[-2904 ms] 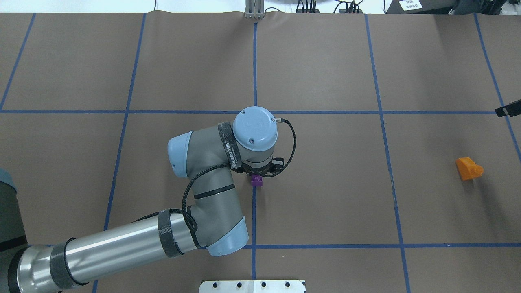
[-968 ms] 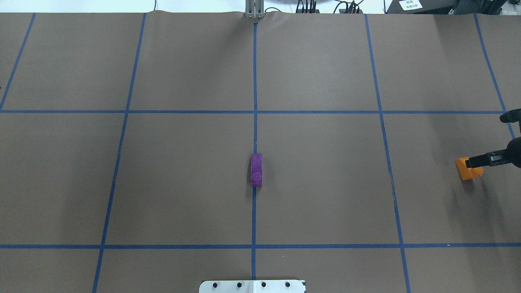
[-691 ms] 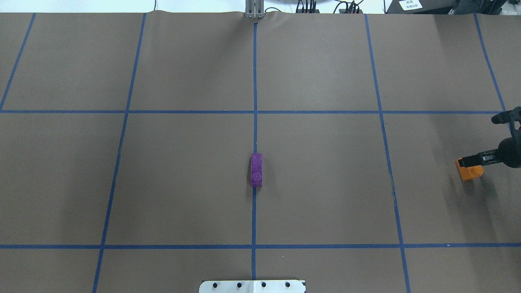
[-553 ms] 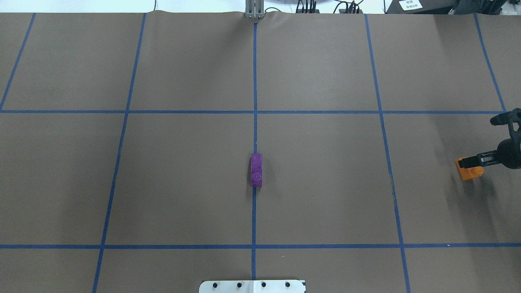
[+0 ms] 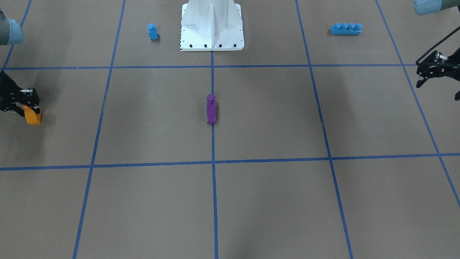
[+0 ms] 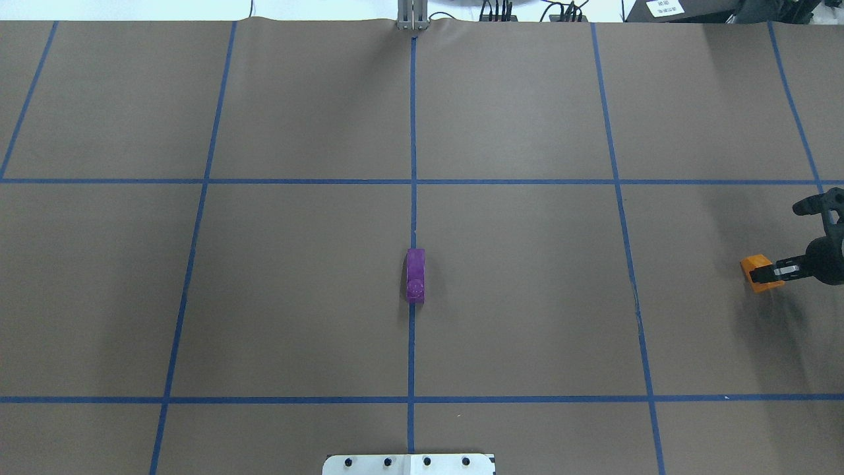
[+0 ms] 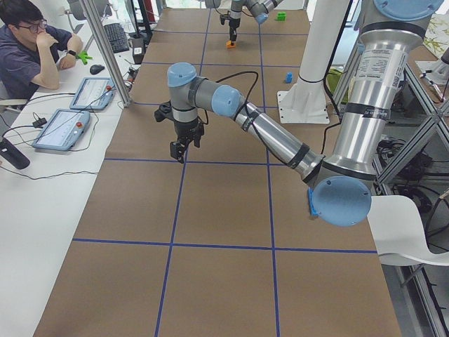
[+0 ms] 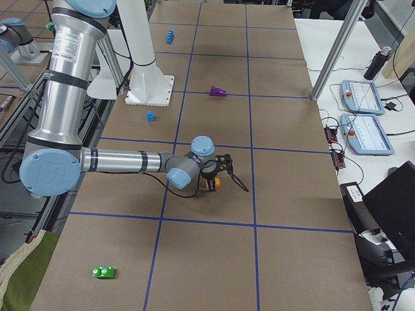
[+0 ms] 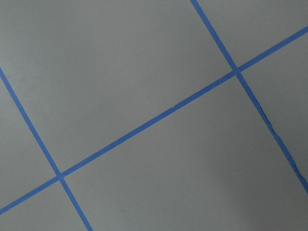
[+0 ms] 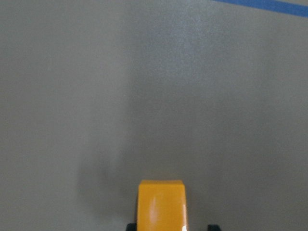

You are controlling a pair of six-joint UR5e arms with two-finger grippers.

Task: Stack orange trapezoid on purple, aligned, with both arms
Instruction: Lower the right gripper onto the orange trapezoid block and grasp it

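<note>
The purple block [image 6: 415, 275] lies alone on the centre tape line, stud toward the robot; it also shows in the front view [image 5: 211, 109]. The orange trapezoid [image 6: 758, 277] sits on the table at the far right, and also shows in the front view [image 5: 33, 116]. My right gripper [image 6: 765, 270] is down at it. In the right wrist view the orange trapezoid [image 10: 161, 204] lies between two black fingertips [image 10: 214, 226], with a gap on one side, so the jaws stand open. My left gripper [image 5: 438, 90] hangs open and empty above the table, far from both blocks.
The white pedestal base [image 5: 212, 25] stands at the robot's edge. A small blue block [image 5: 152, 31] and a long blue brick [image 5: 346, 28] sit beside it. A green block [image 8: 103, 272] lies near the right end. An operator [image 7: 28, 42] sits at the side desk.
My left arm has left the purple block on the centre line and pulled out of the overhead view. My right gripper has come in from the right edge and settled over the orange trapezoid.
</note>
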